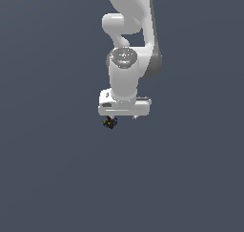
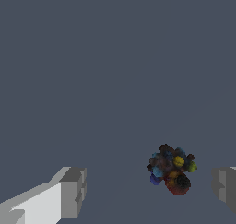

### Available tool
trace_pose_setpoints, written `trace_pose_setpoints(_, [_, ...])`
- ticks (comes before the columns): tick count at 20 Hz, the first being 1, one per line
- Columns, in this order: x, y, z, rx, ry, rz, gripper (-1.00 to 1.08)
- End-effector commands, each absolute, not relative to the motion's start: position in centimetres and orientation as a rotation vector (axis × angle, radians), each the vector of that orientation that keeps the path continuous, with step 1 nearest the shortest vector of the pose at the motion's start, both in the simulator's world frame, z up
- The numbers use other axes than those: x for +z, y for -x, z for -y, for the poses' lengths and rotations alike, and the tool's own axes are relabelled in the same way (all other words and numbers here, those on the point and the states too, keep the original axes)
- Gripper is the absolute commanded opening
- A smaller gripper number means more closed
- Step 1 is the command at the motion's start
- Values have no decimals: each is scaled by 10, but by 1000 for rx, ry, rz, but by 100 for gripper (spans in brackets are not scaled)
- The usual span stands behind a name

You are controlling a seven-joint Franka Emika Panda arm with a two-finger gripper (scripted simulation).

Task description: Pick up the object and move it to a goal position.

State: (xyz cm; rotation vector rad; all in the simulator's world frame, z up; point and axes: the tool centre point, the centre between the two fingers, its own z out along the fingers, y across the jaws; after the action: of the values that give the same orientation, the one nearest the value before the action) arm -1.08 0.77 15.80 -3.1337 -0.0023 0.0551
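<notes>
The object (image 1: 110, 122) is a tiny dark lump with red, yellow, green and blue flecks, just below the white hand in the exterior view. In the wrist view it (image 2: 172, 170) lies between the two grey fingertips, much nearer one fingertip (image 2: 225, 185) than the other (image 2: 73, 191), and touches neither. My gripper (image 2: 150, 190) is open, its jaws wide apart on either side of the lump. In the exterior view the gripper (image 1: 123, 117) points straight down, and its fingers are mostly hidden by the hand.
A plain dark grey-blue surface (image 1: 57, 178) fills both views. The white arm (image 1: 128, 30) rises behind the hand toward the top of the exterior view. No other objects or goal marker show.
</notes>
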Motion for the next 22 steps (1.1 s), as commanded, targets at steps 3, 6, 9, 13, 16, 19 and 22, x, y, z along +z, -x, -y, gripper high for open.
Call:
trace_pose_setpoints(3, [159, 11, -5, 55, 3133, -4, 100])
trace_pose_setpoints(6, [163, 10, 7, 53, 3129, -36, 100])
trace_pose_setpoints(9, [168, 9, 18, 51, 3123, -78, 100])
trace_pose_setpoints(13, [169, 8, 20, 51, 3122, -94, 100])
trace_pose_setpoints(16, [168, 9, 19, 50, 3123, -78, 100])
trace_pose_setpoints(19, [166, 10, 20, 50, 3124, -47, 100])
trace_pose_setpoints(22, [164, 11, 23, 48, 3125, -2, 100])
